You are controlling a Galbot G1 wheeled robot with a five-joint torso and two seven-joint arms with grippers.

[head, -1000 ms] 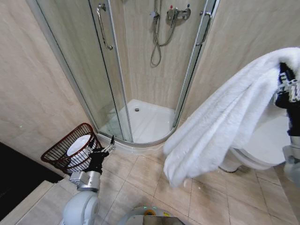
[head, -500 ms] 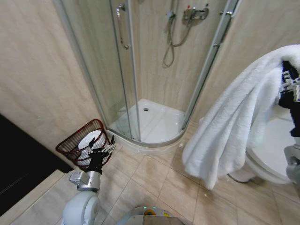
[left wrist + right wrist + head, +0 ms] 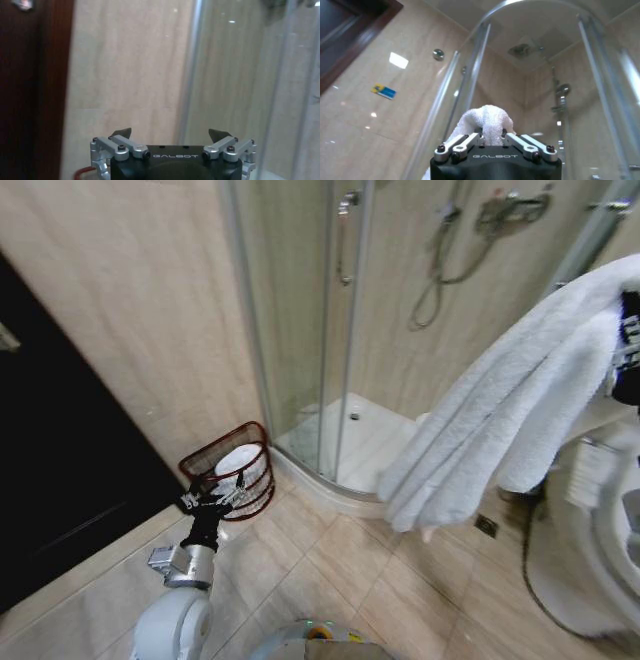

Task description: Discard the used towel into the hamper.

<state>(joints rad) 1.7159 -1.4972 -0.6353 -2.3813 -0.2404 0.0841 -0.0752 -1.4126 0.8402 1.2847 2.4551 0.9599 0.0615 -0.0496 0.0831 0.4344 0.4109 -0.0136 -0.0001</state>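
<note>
Your right tool point(image 3: 487, 139) clenches the towel point(image 3: 500, 430) high, clearing the floor; left tool point(image 3: 212, 502), released, idles beside the hamper point(image 3: 232, 470).

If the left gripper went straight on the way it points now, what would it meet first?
Probably the wall by the shower's edge. In the head view the open left gripper sits low, aimed about level and forward over the hamper, close by. The left wrist view looks higher, at the tiled wall, so depth and exact line stay uncertain.
</note>
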